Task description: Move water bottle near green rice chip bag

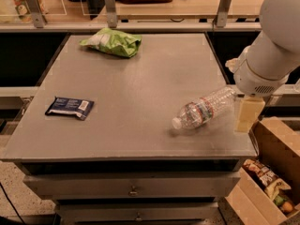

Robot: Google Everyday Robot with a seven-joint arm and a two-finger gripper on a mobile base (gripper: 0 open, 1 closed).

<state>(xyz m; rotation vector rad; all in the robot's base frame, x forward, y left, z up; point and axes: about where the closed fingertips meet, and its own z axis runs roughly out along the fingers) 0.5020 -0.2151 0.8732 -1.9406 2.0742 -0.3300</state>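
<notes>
The water bottle [204, 109] lies on its side near the table's front right, white cap pointing front-left, label band around its middle. The green rice chip bag [112, 41] lies at the far left of the table, well away from the bottle. My gripper [248, 115] hangs from the white arm at the table's right edge, just right of the bottle's base. It holds nothing that I can see.
A flat dark blue packet [70, 107] lies at the left front. The grey table [140, 78] has drawers below. An open cardboard box [274, 172] with items stands on the floor at the right. A shelf with posts runs behind the table.
</notes>
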